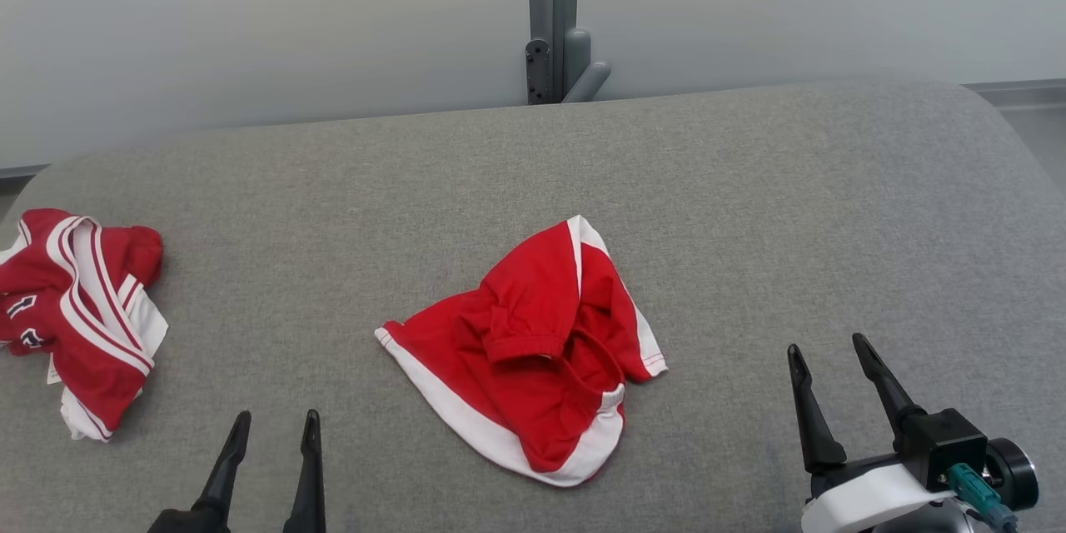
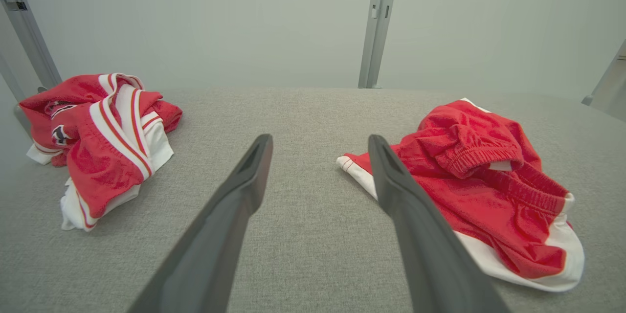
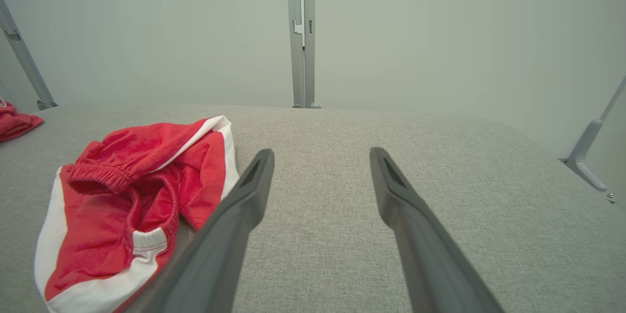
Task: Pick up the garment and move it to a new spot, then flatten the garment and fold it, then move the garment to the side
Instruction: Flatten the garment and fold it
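A crumpled pair of red shorts with white side bands (image 1: pixel 533 350) lies in the middle of the grey fabric surface (image 1: pixel 749 208), its elastic waistband bunched up on top. The same shorts (image 2: pixel 479 181) lie right of my left fingers in the left wrist view, and the shorts (image 3: pixel 132 195) lie left of my right fingers in the right wrist view. My left gripper (image 1: pixel 275 425) is open near the front edge, left of the shorts, with nothing in it. My right gripper (image 1: pixel 829 354) is open at the lower right, apart from the shorts.
A second bundled red and white garment (image 1: pixel 79 312) with stripes lies at the far left edge of the surface; this bundle (image 2: pixel 102 132) is in the left wrist view too. A grey post with a bracket (image 1: pixel 554 25) stands behind the surface against a pale wall.
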